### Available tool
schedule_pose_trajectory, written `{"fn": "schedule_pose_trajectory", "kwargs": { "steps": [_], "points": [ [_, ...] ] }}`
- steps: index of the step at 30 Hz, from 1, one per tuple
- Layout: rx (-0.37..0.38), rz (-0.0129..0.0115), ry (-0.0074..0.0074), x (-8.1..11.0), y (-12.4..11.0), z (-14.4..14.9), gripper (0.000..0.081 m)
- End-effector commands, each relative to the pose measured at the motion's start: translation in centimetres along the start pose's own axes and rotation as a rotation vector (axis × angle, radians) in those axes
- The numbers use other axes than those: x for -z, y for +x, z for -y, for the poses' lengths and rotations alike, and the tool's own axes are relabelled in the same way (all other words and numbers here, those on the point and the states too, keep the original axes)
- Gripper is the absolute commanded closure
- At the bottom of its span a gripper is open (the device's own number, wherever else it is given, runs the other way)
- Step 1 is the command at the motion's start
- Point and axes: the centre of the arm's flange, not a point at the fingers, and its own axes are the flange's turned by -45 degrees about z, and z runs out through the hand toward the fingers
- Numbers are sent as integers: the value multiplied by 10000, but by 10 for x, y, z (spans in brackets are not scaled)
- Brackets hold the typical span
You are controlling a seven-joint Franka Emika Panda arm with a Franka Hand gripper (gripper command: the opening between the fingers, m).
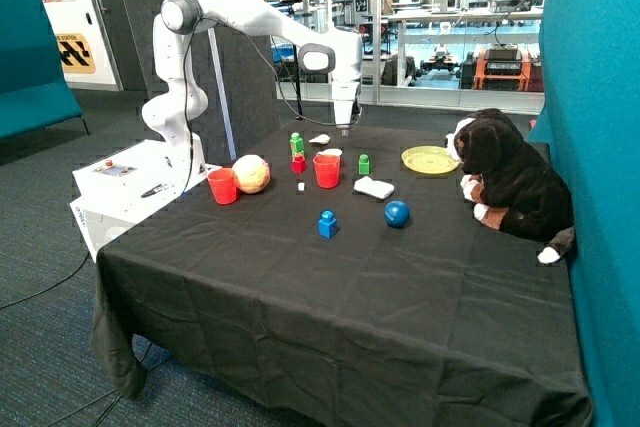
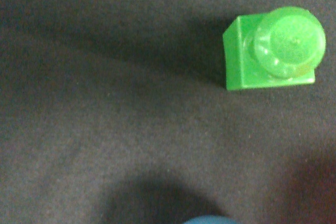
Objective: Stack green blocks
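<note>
My gripper (image 1: 345,126) hangs above the far side of the black table (image 1: 330,297), holding nothing that I can see. One green block (image 1: 364,164) stands alone on the cloth between a red cup (image 1: 327,170) and the yellow plate (image 1: 430,159), nearer the cup. Another green block (image 1: 297,144) sits on top of a third one, behind a small red block (image 1: 298,163), on the other side of that cup. The wrist view looks straight down on a green block (image 2: 273,51) with its round stud up, and no part of the gripper appears there.
A second red cup (image 1: 222,186) and a pale ball (image 1: 251,173) stand near the robot base. A blue block (image 1: 327,224) and blue ball (image 1: 397,213) lie toward the front. A stuffed dog (image 1: 510,182) sits by the teal wall. White scraps (image 1: 374,187) lie near the lone block.
</note>
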Motion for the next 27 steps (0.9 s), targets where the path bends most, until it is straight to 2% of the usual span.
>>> {"fn": "schedule_pose_trajectory", "kwargs": {
  "steps": [1, 12, 27],
  "points": [
    [-181, -35, -20, -9, 10, -3, 458],
    [-454, -35, -19, -26, 16, -8, 437],
    [-393, -35, -19, -27, 28, -8, 419]
  ]
}}
